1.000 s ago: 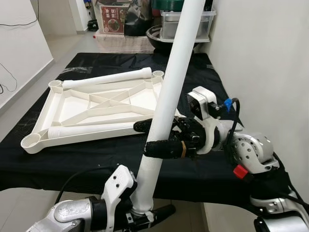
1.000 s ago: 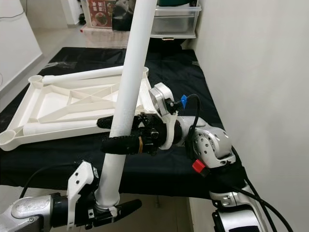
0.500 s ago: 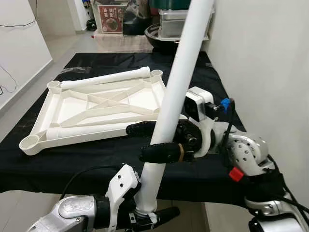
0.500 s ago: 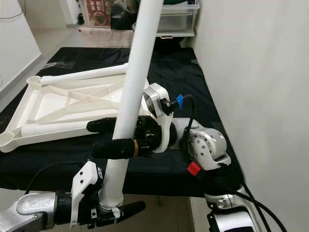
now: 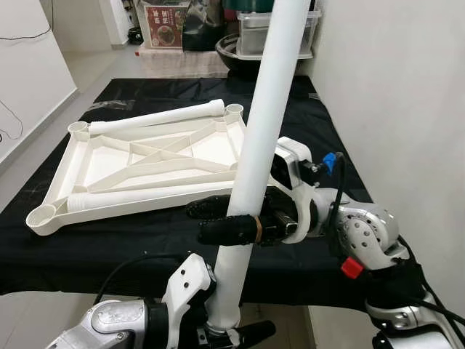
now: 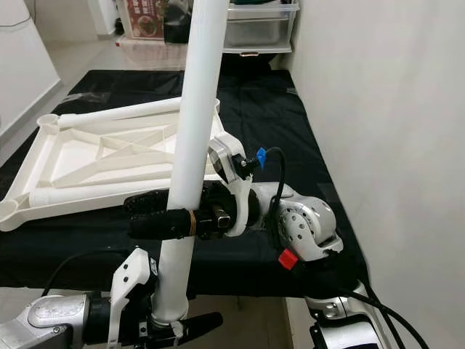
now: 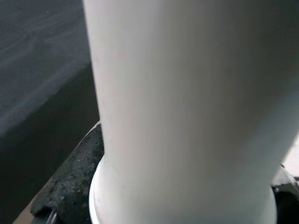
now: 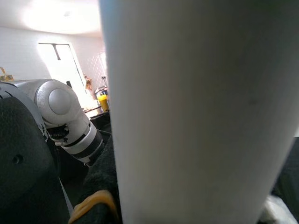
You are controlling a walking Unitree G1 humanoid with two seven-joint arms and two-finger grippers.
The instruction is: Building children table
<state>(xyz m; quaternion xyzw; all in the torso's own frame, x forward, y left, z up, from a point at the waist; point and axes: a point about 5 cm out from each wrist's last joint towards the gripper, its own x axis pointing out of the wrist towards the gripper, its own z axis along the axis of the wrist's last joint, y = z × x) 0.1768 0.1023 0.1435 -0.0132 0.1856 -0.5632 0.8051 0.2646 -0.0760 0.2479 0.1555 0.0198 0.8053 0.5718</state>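
A black-covered counter [image 5: 145, 240] runs away from the robot along a pale wall on the right, with storage boxes [image 5: 280, 33] on the floor at its far end. The left hand [image 5: 225, 331], low at the near edge, is clenched around the bottom of an upright white table leg [image 5: 265, 123]. The right hand [image 5: 218, 218] reaches leftward, grasping that leg midway. On the counter's left half lies an upside-down white tabletop [image 5: 145, 163], ribbed, with two more legs lying in it.

No legible txt; red carton [image 5: 164, 16] at the back has printing, too small/blurry to read.
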